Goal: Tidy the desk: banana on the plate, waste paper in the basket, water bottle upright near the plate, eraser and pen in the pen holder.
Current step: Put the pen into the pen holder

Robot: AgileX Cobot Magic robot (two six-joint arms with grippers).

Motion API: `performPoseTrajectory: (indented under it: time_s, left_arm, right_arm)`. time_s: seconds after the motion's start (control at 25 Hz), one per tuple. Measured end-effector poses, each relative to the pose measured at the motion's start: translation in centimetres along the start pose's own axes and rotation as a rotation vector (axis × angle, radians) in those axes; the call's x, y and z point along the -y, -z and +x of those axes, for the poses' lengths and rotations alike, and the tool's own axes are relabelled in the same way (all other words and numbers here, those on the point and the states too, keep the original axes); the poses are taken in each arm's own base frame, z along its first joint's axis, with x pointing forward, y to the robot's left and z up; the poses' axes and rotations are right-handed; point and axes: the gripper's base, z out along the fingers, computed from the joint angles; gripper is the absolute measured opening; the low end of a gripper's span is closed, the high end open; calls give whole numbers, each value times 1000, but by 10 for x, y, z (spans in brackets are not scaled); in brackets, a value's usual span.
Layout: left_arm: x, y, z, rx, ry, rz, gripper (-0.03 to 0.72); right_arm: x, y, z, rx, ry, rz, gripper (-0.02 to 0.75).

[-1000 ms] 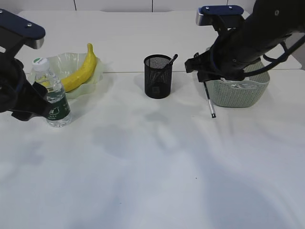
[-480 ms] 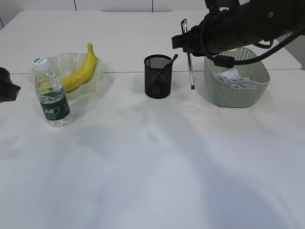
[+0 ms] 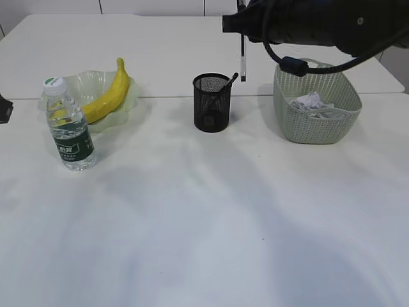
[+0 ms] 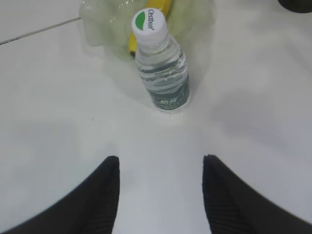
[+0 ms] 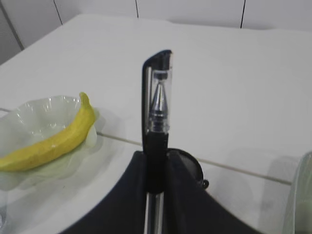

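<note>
The right gripper (image 5: 155, 170) clenches its fingers on the black capped pen (image 3: 242, 61) above the black wire-mesh pen holder (image 3: 211, 102); a tilted release could miss. The left gripper (image 4: 158, 192) is released.

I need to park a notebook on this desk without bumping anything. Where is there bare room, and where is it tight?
The whole near half of the desk is bare. There are smaller gaps between water bottle and pen holder, and between holder and basket. It is crowded at the plate with the banana, and above the holder, where the right end effector holds a pen.
</note>
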Motion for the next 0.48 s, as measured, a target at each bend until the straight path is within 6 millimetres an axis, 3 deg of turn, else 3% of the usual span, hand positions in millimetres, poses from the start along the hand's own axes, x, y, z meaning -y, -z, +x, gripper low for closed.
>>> performPoseTrajectory:
  time_s: [0.16,0.48]
  left_arm:
    - [-1,-3,2,8,6,4,391]
    - [1,-10,11,9,-3,23,391]
  right_arm:
    - [0,-5,-3,88,1,-5,45]
    - [0,-27,12,181,12,-14,45]
